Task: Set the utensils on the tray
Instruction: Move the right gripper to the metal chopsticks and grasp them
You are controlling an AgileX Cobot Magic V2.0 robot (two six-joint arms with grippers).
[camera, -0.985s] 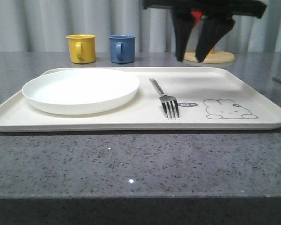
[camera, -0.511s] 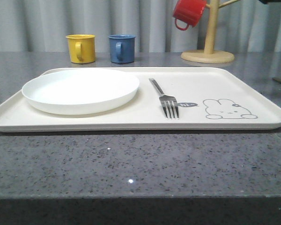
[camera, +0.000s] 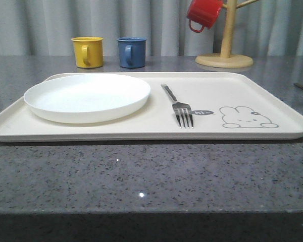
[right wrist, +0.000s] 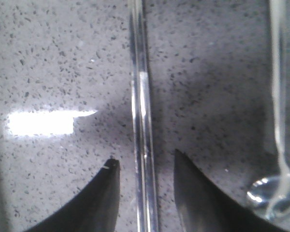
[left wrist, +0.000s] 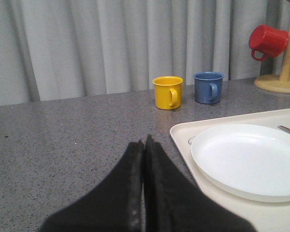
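1. Right fingers point(right wrist: 100, 193) stood wide, straddling the chopsticks point(right wrist: 142, 145) on the counter; spoon point(right wrist: 275, 193) at three o'clock.
2. Left gripper point(left wrist: 144, 150) was closed, empty.
3. Advised: descend centred, close on both sticks together.
4. Fork point(camera: 179, 107) lay on tray point(camera: 272, 96).

Left pincer point(left wrist: 144, 145) has its black fingers point(left wrist: 130, 193) pressed flat together, nothing between them, held well above the table and level. Right pincer point(right wrist: 144, 166) points straight down, jaws spread apart, tips hovering without gripping anything.
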